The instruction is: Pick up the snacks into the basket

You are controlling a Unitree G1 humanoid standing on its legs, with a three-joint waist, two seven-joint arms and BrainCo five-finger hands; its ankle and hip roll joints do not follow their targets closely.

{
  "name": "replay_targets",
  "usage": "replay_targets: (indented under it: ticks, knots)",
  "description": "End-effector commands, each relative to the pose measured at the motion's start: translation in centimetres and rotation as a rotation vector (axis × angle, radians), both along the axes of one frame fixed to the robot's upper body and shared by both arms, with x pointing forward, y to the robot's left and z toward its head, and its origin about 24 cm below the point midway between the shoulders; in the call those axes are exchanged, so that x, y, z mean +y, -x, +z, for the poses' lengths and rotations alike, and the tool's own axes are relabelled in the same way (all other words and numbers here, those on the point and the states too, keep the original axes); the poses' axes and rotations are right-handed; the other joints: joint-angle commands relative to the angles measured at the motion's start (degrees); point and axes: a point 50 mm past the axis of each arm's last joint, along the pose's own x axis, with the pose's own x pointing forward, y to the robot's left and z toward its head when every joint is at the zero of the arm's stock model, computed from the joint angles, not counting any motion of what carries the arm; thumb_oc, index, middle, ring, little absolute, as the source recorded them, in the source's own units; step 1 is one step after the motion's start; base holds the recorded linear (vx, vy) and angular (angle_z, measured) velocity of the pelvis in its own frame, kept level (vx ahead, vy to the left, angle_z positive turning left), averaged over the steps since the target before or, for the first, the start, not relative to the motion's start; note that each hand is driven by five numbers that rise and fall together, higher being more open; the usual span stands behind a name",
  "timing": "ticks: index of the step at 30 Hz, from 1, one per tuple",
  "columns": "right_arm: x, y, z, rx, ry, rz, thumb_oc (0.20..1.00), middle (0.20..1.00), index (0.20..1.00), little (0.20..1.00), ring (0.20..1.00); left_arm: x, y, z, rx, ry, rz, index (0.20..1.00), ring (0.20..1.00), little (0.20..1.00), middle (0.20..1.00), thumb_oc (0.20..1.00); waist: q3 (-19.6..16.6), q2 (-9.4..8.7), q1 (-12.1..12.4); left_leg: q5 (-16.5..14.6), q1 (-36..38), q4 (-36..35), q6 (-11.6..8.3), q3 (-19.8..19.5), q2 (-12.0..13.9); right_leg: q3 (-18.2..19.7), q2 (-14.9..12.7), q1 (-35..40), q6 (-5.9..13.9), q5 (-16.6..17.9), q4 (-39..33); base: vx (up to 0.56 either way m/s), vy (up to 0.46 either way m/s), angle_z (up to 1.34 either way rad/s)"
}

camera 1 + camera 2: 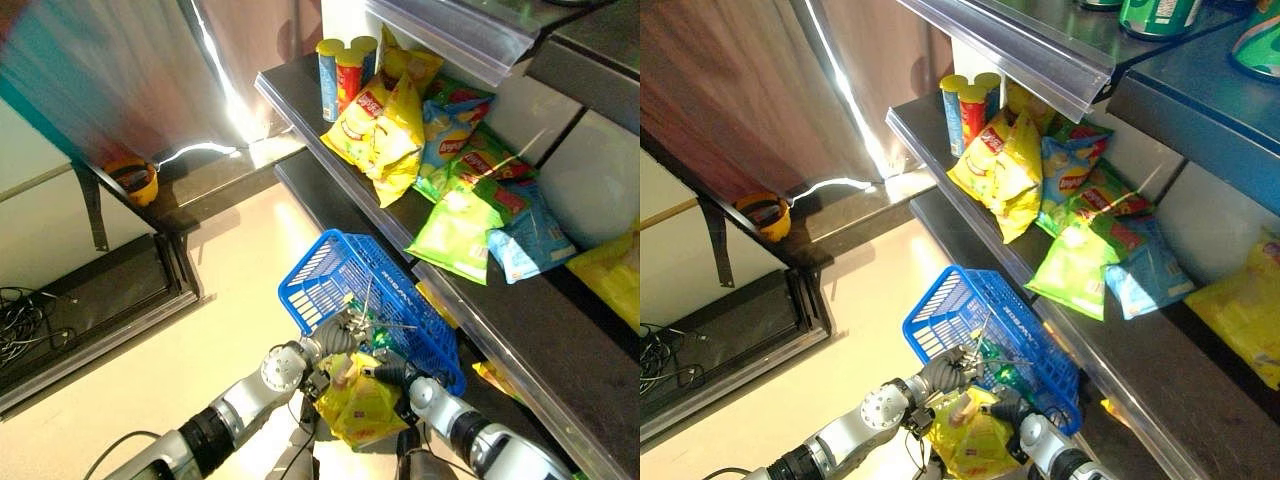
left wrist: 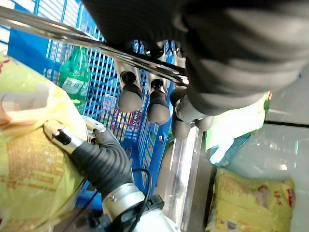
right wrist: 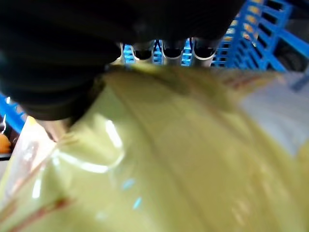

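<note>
Nearest to us, our right hand (image 1: pixel 392 377) has its fingers curled round a yellow snack bag (image 1: pixel 358 408), and the right wrist view shows the glossy foil pressed close under the palm. The bag hangs just at the near edge of the blue basket (image 1: pixel 318 268), partly below its rim, so we judge it is not yet inside.

Our left hand (image 1: pixel 338 335) is closed on the metal handle (image 2: pixel 87 41) of the basket and carries it; the left wrist view shows the fingers (image 2: pixel 129 96) hooked under the bar. Inside the basket a green bottle (image 2: pixel 76 77) already lies on the floor of it.

To do this step well, we think the bag should first be lifted above the near rim and then moved over the open middle, away from the handle and the left fingers. We should loosen the right hand only when most of the bag is over the basket, because a light puffed bag can slide off the rim. The left hand should keep the basket level.

Farther away, the dark shelf (image 1: pixel 300 90) holds more snack bags (image 1: pixel 385 130) and some tube cans (image 1: pixel 338 72), well apart from both hands.
</note>
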Motion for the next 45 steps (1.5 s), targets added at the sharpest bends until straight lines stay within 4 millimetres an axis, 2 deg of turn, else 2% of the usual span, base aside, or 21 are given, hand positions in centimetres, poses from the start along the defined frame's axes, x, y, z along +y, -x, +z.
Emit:
replay_targets:
  ticks: [1, 5, 6, 7, 8, 25, 30, 32, 33, 34, 36, 38, 42, 43, 45]
  knots:
    - [-0.9, -3.4, 3.5, -0.128, -0.162, -0.226, 0.200, 0.200, 0.200, 0.200, 0.200, -4.6, 2.5, 9.7, -0.280, 0.358, -0.301, 0.200, 0.200, 0.200, 0.200, 0.200, -1.33, -2.34, 0.94, -11.31, 1.36, 6.78, 1.04, 2.30, -2.00, 1.94, -3.75, 4.25, 5.55, 9.43, -13.25, 0.02, -0.003, 0.06]
    - [-1.0, -3.7, 3.9, -0.145, -0.212, -0.276, 0.200, 0.200, 0.200, 0.200, 0.200, -4.6, 2.7, 9.6, -0.272, 0.359, -0.304, 0.200, 0.200, 0.200, 0.200, 0.200, -1.21, -2.44, 0.96, -11.37, 1.16, 7.08, 1.02, 2.42, -2.03, 2.11, -3.62, 4.14, 5.47, 9.35, -13.23, 0.00, 0.000, 0.01]
    - [-1.0, -3.7, 3.9, -0.144, -0.219, -0.275, 0.442, 0.442, 0.442, 0.442, 0.442, -4.5, 2.7, 9.6, -0.272, 0.358, -0.304, 0.200, 0.200, 0.200, 0.200, 0.200, -1.24, -2.51, 0.93, -11.43, 1.17, 7.03, 1.06, 2.43, -1.98, 2.24, -3.59, 4.05, 5.47, 9.33, -13.22, 0.00, 0.000, 0.00]
    - [-0.9, -3.7, 3.9, -0.141, -0.217, -0.270, 0.523, 0.523, 0.523, 0.523, 0.523, -4.6, 2.7, 9.5, -0.270, 0.357, -0.303, 0.200, 0.200, 0.200, 0.200, 0.200, -1.27, -2.57, 0.92, -11.45, 1.18, 7.06, 1.05, 2.46, -1.96, 2.23, -3.59, 4.04, 5.43, 9.33, -13.31, 0.00, 0.000, 0.00]
    - [-0.8, -3.7, 4.0, -0.143, -0.218, -0.267, 1.000, 1.000, 1.000, 1.000, 1.000, -4.6, 2.7, 9.5, -0.268, 0.359, -0.301, 0.200, 0.200, 0.200, 0.200, 0.200, -1.30, -2.60, 0.91, -11.45, 1.14, 7.07, 1.04, 2.49, -1.95, 2.27, -3.57, 3.99, 5.43, 9.35, -13.34, 0.00, 0.000, 0.00]
    - [0.7, -3.7, 4.5, -0.177, -0.234, -0.185, 1.000, 1.000, 1.000, 1.000, 1.000, -4.2, 2.7, 9.1, -0.254, 0.352, -0.281, 0.200, 0.200, 0.200, 0.200, 0.200, -1.74, -3.58, -0.07, -11.95, 0.77, 7.85, 1.13, 3.23, -1.48, 3.15, -3.23, 3.33, 5.34, 9.17, -13.03, 0.00, 0.000, 0.00]
    - [1.7, -3.9, 6.1, -0.263, -0.265, -0.095, 1.000, 1.000, 1.000, 1.000, 1.000, -3.7, 2.4, 8.8, -0.257, 0.340, -0.254, 0.200, 0.200, 0.200, 0.200, 0.200, -1.83, -4.15, -0.68, -12.09, 0.78, 8.12, 1.10, 3.52, -1.35, 3.73, -3.03, 3.40, 5.47, 9.29, -13.40, 0.00, 0.000, 0.00]
    - [2.3, -3.4, 7.1, -0.319, -0.324, -0.037, 1.000, 1.000, 1.000, 1.000, 1.000, -3.1, 2.1, 8.6, -0.270, 0.322, -0.222, 0.200, 0.200, 0.200, 0.200, 0.200, -1.96, -4.89, -1.32, -12.27, 0.88, 8.51, 1.05, 3.68, -1.21, 4.04, -2.90, 3.68, 5.52, 9.26, -13.58, 0.00, 0.000, 0.00]
    - [1.9, -2.6, 8.0, -0.373, -0.351, 0.022, 1.000, 1.000, 1.000, 1.000, 1.000, -2.4, 1.6, 8.0, -0.275, 0.293, -0.184, 0.200, 0.200, 0.200, 0.200, 0.200, -2.26, -5.72, -2.04, -12.61, 1.17, 8.88, 1.04, 3.84, -0.96, 4.30, -2.85, 4.02, 5.60, 9.25, -13.69, 0.00, 0.000, 0.00]
    - [1.8, -2.6, 7.9, -0.371, -0.350, 0.022, 1.000, 1.000, 1.000, 1.000, 1.000, -2.4, 1.6, 8.0, -0.274, 0.294, -0.185, 0.200, 0.200, 0.200, 0.200, 0.200, -2.33, -5.65, -2.03, -12.64, 1.21, 8.90, 1.04, 3.84, -0.96, 4.30, -2.85, 4.07, 5.61, 9.24, -13.70, 0.00, 0.000, 0.00]
    - [0.7, -1.4, 8.1, -0.388, -0.403, 0.035, 1.000, 1.000, 1.000, 1.000, 1.000, -1.3, 1.0, 7.1, -0.280, 0.254, -0.120, 0.200, 0.200, 0.200, 0.200, 0.200, -2.93, -6.68, -2.81, -13.22, 1.90, 9.28, 1.04, 4.15, -0.77, 4.67, -2.69, 4.79, 5.72, 9.36, -14.09, 0.02, 0.002, -0.02]
    - [-0.6, -0.2, 7.3, -0.364, -0.412, 0.032, 1.000, 1.000, 1.000, 1.000, 1.000, 0.2, 0.6, 5.9, -0.267, 0.207, -0.066, 0.200, 0.200, 0.200, 0.200, 0.200, -3.67, -7.32, -3.24, -13.80, 2.69, 9.62, 1.02, 4.75, -0.48, 4.98, -2.58, 6.14, 5.84, 9.48, -14.97, 0.04, 0.020, -0.03]
    - [-3.6, 2.8, 4.5, -0.256, -0.372, 0.008, 1.000, 1.000, 1.000, 1.000, 1.000, 4.6, 0.3, 3.1, -0.241, 0.059, 0.078, 0.200, 0.200, 0.200, 0.200, 0.200, -5.28, -8.63, -4.25, -14.97, 5.45, 9.99, 1.06, 6.73, 0.31, 6.28, -1.87, 8.44, 6.23, 10.18, -16.96, 0.04, 0.035, -0.30]
    - [-4.1, 3.7, 3.7, -0.222, -0.344, 0.020, 1.000, 1.000, 1.000, 1.000, 1.000, 6.1, 0.3, 1.6, -0.198, 0.023, 0.142, 0.200, 0.200, 0.200, 0.200, 0.200, -5.62, -8.88, -4.24, -15.11, 6.16, 9.94, 1.15, 7.39, 0.50, 6.79, -1.68, 8.90, 6.27, 10.44, -17.55, 0.01, 0.027, -0.38]
    - [-5.4, 4.9, 2.4, -0.169, -0.302, -0.003, 1.000, 1.000, 1.000, 1.000, 1.000, 8.3, 0.5, 0.1, -0.171, -0.046, 0.218, 0.200, 0.200, 0.200, 0.200, 0.200, -6.63, -9.09, -4.37, -15.18, 7.48, 9.48, 1.07, 8.40, 0.89, 7.39, -1.46, 10.01, 6.42, 10.89, -18.92, 0.02, 0.019, -0.49]
